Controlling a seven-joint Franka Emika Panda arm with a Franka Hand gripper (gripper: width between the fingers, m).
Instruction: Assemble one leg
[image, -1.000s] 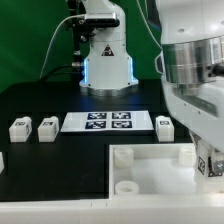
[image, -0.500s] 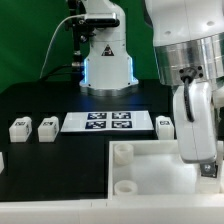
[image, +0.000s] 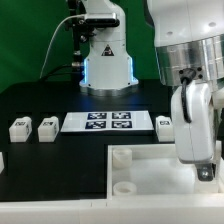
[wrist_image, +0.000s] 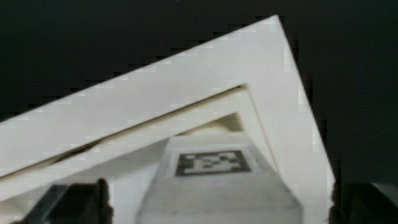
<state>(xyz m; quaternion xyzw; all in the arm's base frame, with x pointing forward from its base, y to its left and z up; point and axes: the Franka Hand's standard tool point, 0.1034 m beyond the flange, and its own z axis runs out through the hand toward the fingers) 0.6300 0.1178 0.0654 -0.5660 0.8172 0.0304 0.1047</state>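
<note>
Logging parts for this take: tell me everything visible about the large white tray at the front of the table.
The tray is a large, flat, white piece, plastic by its look, lying level on the black table nearest the camera. It has a raised rim and round corner sockets; one shows at its far corner on the exterior view's left, another nearer. The arm hides its side on the exterior view's right. The wrist view shows a tagged block inside its corner.

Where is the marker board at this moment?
In the exterior view, the marker board lies flat on the black table, near the middle, between two legs on its left and one leg on its right.
</note>
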